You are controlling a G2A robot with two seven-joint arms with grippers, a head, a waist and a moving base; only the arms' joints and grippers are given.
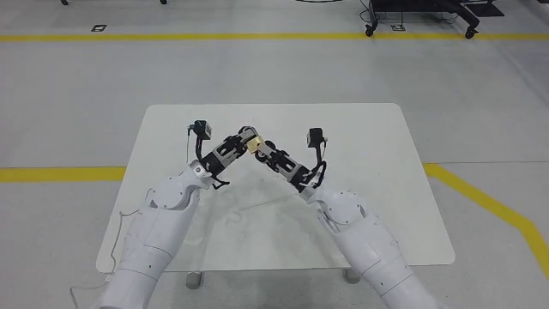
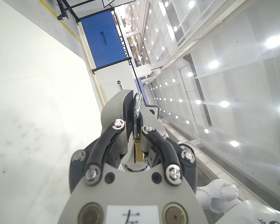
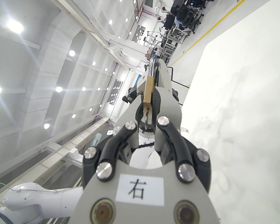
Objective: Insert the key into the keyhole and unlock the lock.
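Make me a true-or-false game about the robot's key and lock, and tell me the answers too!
1. The lock lies flat on the table. False: it is held up in the air above the table.
2. The left tool pinches the lock. True.
3. The right tool is wide open with nothing in it. False: it is shut on the key.
4. The lock is gold-coloured. True.
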